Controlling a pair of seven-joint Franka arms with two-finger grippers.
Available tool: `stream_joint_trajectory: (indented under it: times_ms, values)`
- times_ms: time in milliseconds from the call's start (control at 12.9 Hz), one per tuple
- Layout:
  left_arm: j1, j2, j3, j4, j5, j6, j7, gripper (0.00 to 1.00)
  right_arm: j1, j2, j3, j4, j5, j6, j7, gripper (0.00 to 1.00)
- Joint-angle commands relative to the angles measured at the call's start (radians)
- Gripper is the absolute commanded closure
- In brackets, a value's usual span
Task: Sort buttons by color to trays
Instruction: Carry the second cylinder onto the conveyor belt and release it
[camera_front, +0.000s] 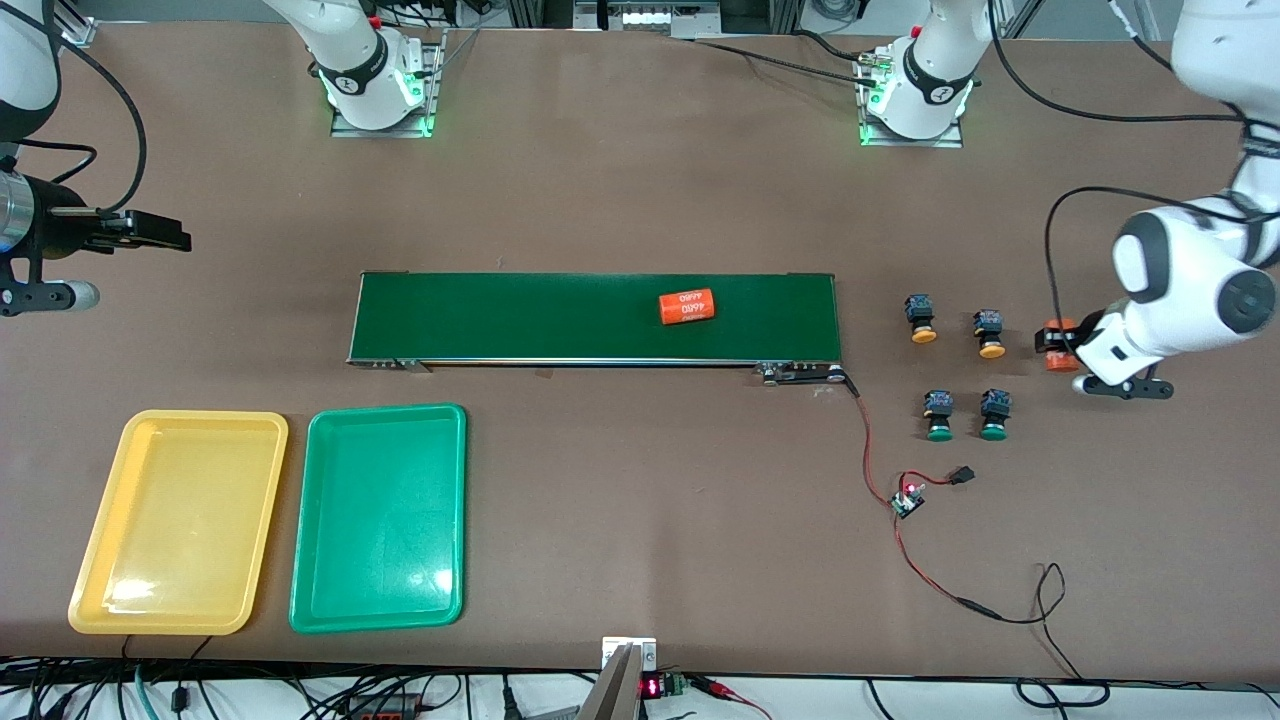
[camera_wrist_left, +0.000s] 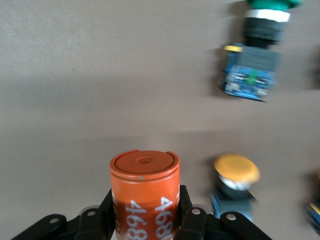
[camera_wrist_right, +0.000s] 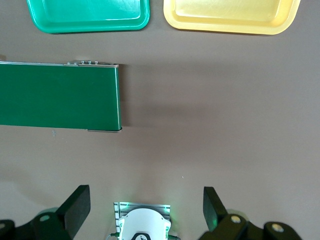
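Brown tabletop: left gripper (camera_wrist_left: 145, 220) clamps an orange cylinder (camera_wrist_left: 145, 192); right gripper (camera_wrist_right: 145, 205) waits, spread wide.

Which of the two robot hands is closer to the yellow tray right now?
The right gripper. It hangs open above the bare table at the right arm's end, where the yellow tray lies. The left gripper is at the table's other end, shut on an orange cylinder beside the buttons.
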Motion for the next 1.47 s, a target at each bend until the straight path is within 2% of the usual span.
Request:
stream_joint_trajectory:
  times_ms: [0,77,232,387,618,773,928,1005,1237,1391]
  values:
    - [-0.021,-0.008,-0.076,0.159,-0.011,-0.282,0.027,0.92,-0.011,0.001,0.005,0.011,0.008,-0.017,-0.017,0.0]
    - [-0.021,-0.008,-0.121,0.177,-0.011,-0.351,0.047,0.93,-0.011,0.002,0.004,0.011,0.008,-0.019,-0.017,0.0]
    - [-0.025,-0.014,-0.256,0.205,-0.01,-0.448,0.067,0.94,-0.011,0.002,0.005,0.011,0.008,-0.019,-0.017,0.0]
    - [-0.052,-0.016,-0.351,0.207,-0.014,-0.56,0.061,0.95,-0.011,0.002,0.005,0.011,0.008,-0.017,-0.017,0.0]
    - [-0.078,-0.016,-0.518,0.207,-0.008,-0.539,0.09,0.99,-0.011,0.002,0.005,0.011,0.008,-0.017,-0.017,0.0]
    - [-0.084,-0.013,-0.639,0.187,0.005,-0.456,0.119,0.99,-0.011,0.002,0.005,0.011,0.008,-0.017,-0.017,0.0]
    - [-0.133,-0.01,-0.673,0.118,0.009,-0.302,0.145,0.98,-0.011,0.002,0.005,0.011,0.008,-0.017,-0.017,0.0]
    - [-0.158,-0.008,-0.674,0.086,0.024,-0.223,0.22,0.98,-0.011,0.001,0.005,0.011,0.008,-0.017,-0.017,0.0]
    - [-0.159,0.007,-0.672,0.031,0.082,-0.053,0.447,0.98,-0.011,0.001,0.005,0.011,0.01,-0.017,-0.017,0.0]
    - [-0.16,0.01,-0.672,-0.018,0.091,0.03,0.475,0.96,-0.011,0.001,0.005,0.011,0.008,-0.019,-0.017,0.0]
